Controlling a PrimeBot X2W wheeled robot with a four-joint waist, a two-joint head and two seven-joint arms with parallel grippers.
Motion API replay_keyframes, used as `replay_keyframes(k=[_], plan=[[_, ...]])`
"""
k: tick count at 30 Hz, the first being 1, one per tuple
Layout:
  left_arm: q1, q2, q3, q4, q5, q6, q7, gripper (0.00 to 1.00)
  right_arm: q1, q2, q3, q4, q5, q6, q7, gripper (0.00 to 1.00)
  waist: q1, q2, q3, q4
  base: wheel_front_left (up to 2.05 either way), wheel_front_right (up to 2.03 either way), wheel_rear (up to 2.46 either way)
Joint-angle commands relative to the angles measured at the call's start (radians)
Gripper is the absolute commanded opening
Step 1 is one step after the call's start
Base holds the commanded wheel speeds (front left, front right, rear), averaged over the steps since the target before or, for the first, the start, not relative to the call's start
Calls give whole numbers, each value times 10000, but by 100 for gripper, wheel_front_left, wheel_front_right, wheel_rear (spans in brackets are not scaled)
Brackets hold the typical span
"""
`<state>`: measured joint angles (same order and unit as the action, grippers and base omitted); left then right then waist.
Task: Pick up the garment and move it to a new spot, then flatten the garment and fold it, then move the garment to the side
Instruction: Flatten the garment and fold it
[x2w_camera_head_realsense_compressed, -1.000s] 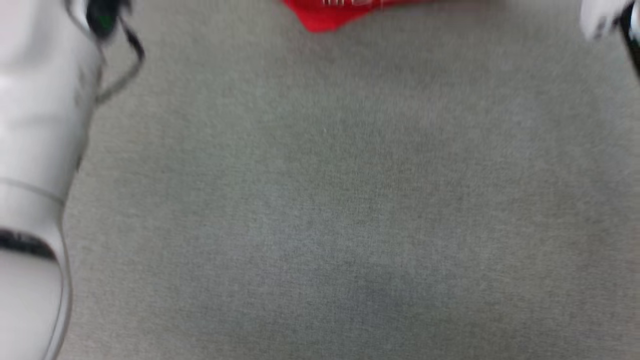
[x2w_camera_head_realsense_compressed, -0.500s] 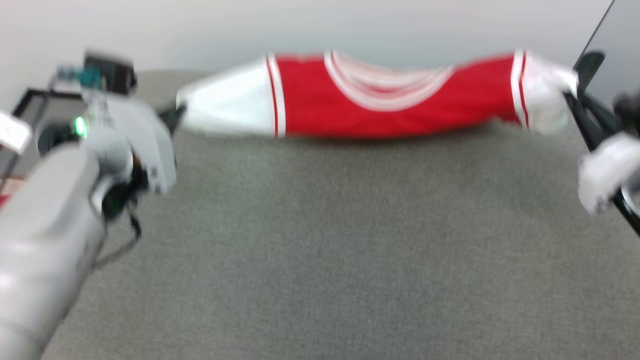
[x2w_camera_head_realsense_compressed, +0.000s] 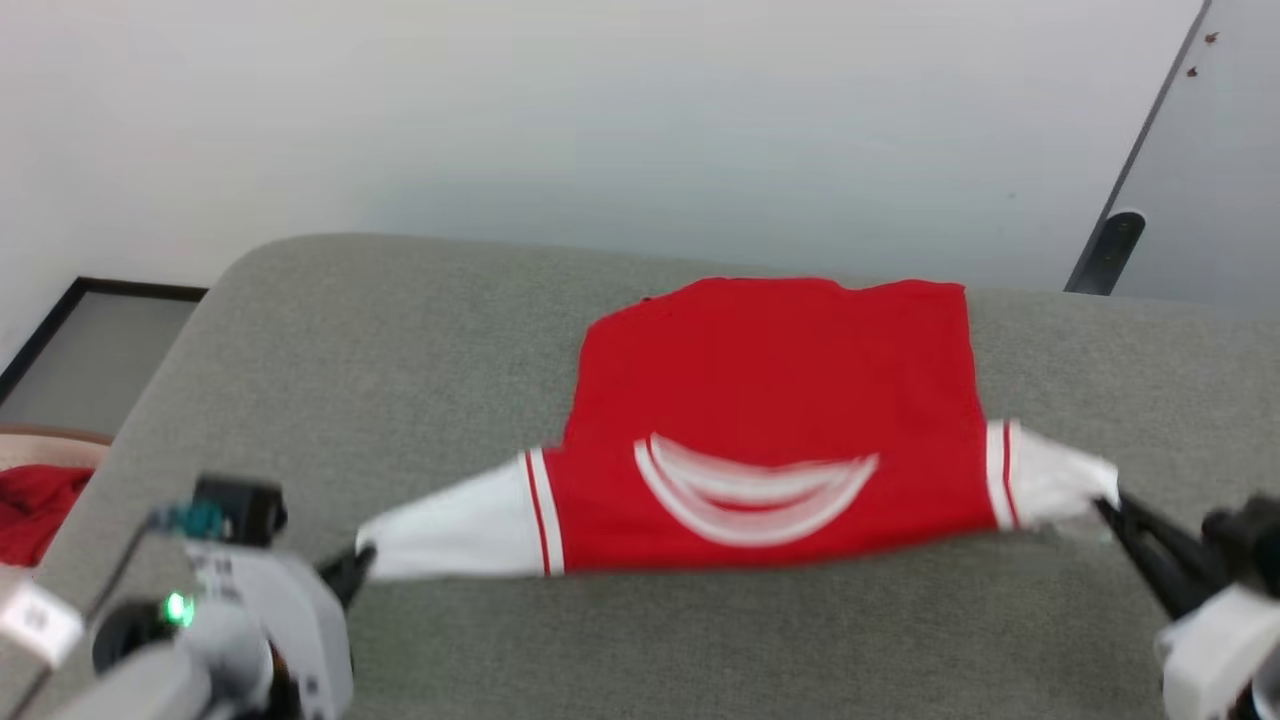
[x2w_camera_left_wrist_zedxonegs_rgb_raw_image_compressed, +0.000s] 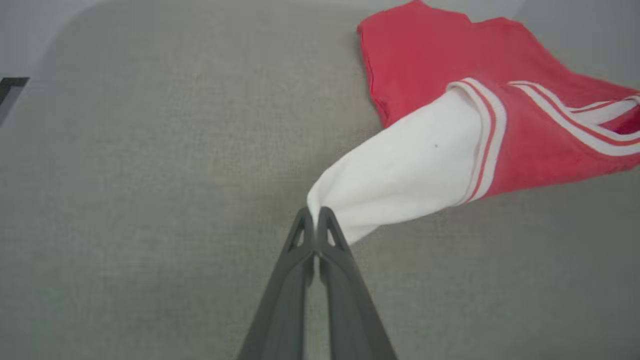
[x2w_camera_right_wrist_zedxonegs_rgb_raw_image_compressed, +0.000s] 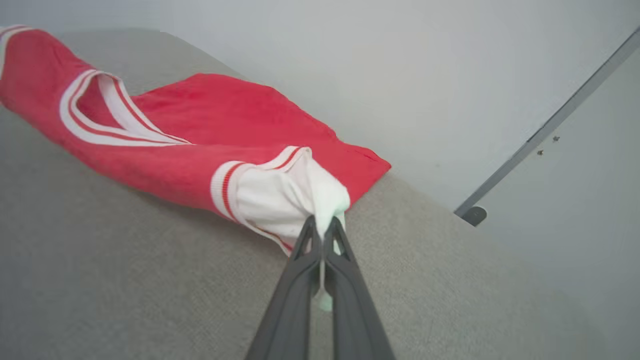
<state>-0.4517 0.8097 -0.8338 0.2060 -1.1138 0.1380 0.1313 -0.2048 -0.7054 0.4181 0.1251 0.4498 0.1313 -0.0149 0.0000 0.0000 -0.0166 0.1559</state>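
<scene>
A bench covered in grey woven fabric is seen beneath the work, with a rounded corner at 10 o'clock in the head view. Behind it, from 10 to 1 o'clock, a plain pale wall is seen. At 2 o'clock a grey door panel is set at a slant, and a small dark fitting is seen at its foot. At 9 o'clock, beyond the bench edge, a dark-framed grey panel is seen.

Just below that panel a cream rim is cut off by the picture's left edge. A plain red cloth is bunched just beside the rim. Whether the cloth lies inside a container cannot be told.

The garment, a red jersey, is laid on the bench about at the centre of the head view, with its far hem near the bench's far edge. Its white-and-red striped neckline is turned toward 6 o'clock. The near edge is drawn taut between the two arms, and a white sleeve part edged with striped trim is pulled out at each side.

The left fingers are clenched on the tip of the white part at 8 o'clock, as is shown closely in the left wrist view. The right fingers are clenched on the white part at 4 o'clock. In the right wrist view a fold of white cloth is pinched between them.
</scene>
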Motion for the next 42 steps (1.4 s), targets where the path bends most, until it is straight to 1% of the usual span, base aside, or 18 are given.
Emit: replay_keyframes(k=[1, 5, 9, 13, 15, 21, 24, 29, 30, 31, 32, 34, 35, 37, 40, 42], plan=[[644, 250, 5, -546, -110, 387, -134, 0, 650, 27, -313, -556, -139, -11, 157, 0, 0, 0, -7, -39, 0, 0, 0], [1717, 502, 74, -1403, -492, 1049, -436, 0, 1780, -5, -672, -1500, -403, -11, 509, 0, 0, 0, 41, -85, 0, 0, 0], [2468, 541, 45, -1786, -742, 1422, -607, 0, 2545, 62, -888, -2154, -366, -11, 854, 0, 0, 0, 108, -162, 0, 0, 0], [2990, 640, 84, -1988, -969, 1723, -719, 0, 3082, -295, -842, -2518, -187, -11, 988, 0, 0, 0, 227, -208, 0, 0, 0], [3236, 649, 40, -1975, -1061, 1892, -728, 0, 3240, -561, -733, -2646, -411, -11, 937, 0, 0, 0, 297, -238, 0, 0, 0], [3640, 492, -78, -1804, -1358, 2049, -564, 0, 3625, -896, -559, -2494, -409, -11, 936, 0, 0, 0, 428, -242, 0, 0, 0], [3690, 358, -79, -1715, -1418, 2025, -624, 0, 3625, -914, -434, -2405, -227, -11, 997, 0, 0, 0, 482, -254, 0, 0, 0], [3431, 190, -101, -1600, -1301, 2023, -642, 0, 3317, -758, -374, -2430, 120, -11, 1304, 0, 0, 0, 558, -257, 0, 0, 0], [3354, 157, -112, -1585, -1256, 2029, -647, 0, 3331, -726, -376, -2416, 225, -11, 1451, 23, 0, 0, 578, -255, 0, 0, 0], [3287, 112, -119, -1574, -1241, 2039, -643, 0, 3287, -719, -406, -2428, 282, -11, 1590, 73, 0, 0, 601, -254, 0, 0, 0], [3242, 66, -119, -1577, -1207, 2036, -649, 0, 3222, -721, -422, -2513, 401, -11, 1703, 100, 0, 0, 622, -247, 0, 0, 0], [3193, 25, -121, -1548, -1138, 2043, -680, 0, 3180, -680, -475, -2694, 875, -11, 1998, 100, 0, 0, 668, -241, 0, 0, 0], [3155, -5, -116, -1541, -1132, 2046, -677, 0, 3131, -761, -478, -2889, 1042, -11, 2135, 100, 0, 0, 699, -246, 0, 0, 0], [3075, -57, -77, -1558, -1099, 2022, -755, 0, 3155, -719, -741, -3140, 1678, -11, 2474, 100, 0, 0, 757, -274, 0, 0, 0], [3129, -99, -95, -1547, -1122, 2001, -759, 0, 3253, -882, -1042, -3694, 2485, -11, 3021, 100, 0, 0, 796, -296, 0, 0, 0], [3096, -160, -59, -1547, -1089, 1997, -858, 0, 3217, -933, -1428, -4116, 2952, -11, 3211, 100, 0, 0, 825, -309, 0, 0, 0]])
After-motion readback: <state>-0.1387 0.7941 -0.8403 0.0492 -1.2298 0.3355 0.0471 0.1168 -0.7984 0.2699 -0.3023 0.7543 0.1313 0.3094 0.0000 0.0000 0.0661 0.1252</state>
